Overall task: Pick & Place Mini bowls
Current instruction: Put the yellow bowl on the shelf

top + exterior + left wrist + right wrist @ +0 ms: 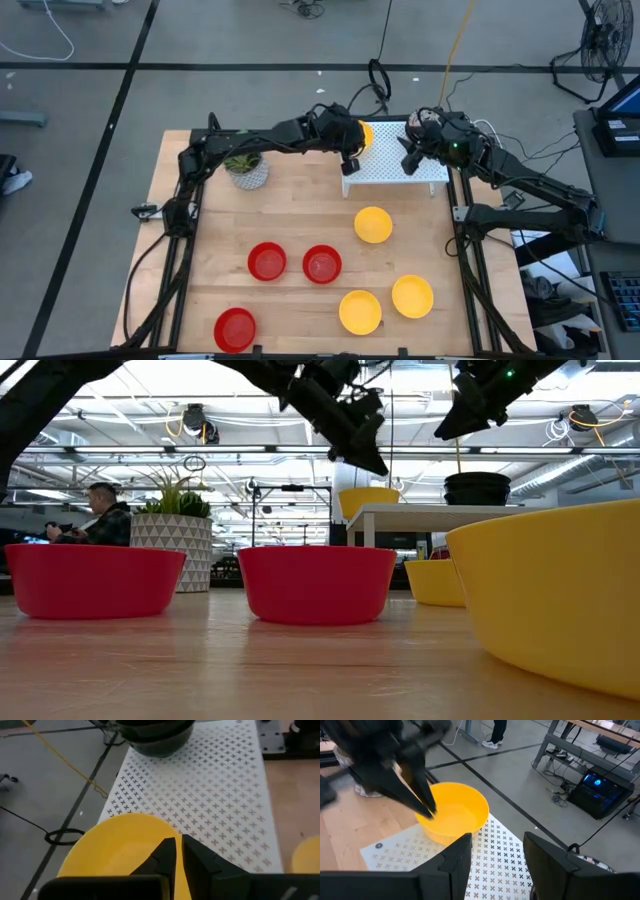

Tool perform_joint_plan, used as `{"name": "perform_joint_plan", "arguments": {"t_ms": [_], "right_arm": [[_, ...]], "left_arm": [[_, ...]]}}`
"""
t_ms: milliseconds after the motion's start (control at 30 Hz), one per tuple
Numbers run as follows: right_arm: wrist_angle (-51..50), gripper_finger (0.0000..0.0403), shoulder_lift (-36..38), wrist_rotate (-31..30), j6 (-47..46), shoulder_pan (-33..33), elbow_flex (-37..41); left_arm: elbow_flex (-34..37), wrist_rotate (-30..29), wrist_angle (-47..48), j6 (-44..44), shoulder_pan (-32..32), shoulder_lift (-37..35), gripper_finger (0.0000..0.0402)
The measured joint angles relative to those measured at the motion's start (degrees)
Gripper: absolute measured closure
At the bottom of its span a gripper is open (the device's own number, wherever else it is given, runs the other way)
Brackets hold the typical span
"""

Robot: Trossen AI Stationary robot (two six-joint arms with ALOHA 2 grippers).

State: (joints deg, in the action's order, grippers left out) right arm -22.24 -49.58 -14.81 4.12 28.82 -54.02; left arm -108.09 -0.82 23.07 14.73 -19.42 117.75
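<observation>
One yellow mini bowl [366,132] [455,812] sits on the left end of a white perforated platform [395,165] at the table's far side. My left gripper [352,155] [179,851] is shut on nothing, just above it. My right gripper [412,155] [495,855] hovers open above the platform's middle, touching nothing. Three more yellow bowls [373,224] [412,296] [360,312] and three red bowls [267,261] [322,264] [235,329] rest on the wooden table. No white speckled bowls show. My left gripper does not hold the yellow bowl; its closed fingertips are above the bowl. The fingers come slanting down from above and from the table's left. The bowl stands upright with its base on the platform.
A dark stack of bowl shapes [477,488] [155,735] stands on the platform's right part, under my right arm. A potted plant [246,170] is at the far left of the table. Bare wood lies between the platform and the bowls in front.
</observation>
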Motion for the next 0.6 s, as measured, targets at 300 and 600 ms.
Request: {"name": "perform_joint_plan", "arguments": {"t_ms": [300, 600], "right_arm": [[-1.8, 0.0234, 0.0, 0.0, 0.0, 0.0, 0.0], [-1.6, 0.0234, 0.0, 0.0, -0.5, 0.0, 0.0]], "left_arm": [[-0.1, -9.7, 19.7, -4.8, 0.7, -6.1, 0.0364], [0.0, -9.7, 20.5, -6.2, -0.1, -1.2, 0.0364]]}}
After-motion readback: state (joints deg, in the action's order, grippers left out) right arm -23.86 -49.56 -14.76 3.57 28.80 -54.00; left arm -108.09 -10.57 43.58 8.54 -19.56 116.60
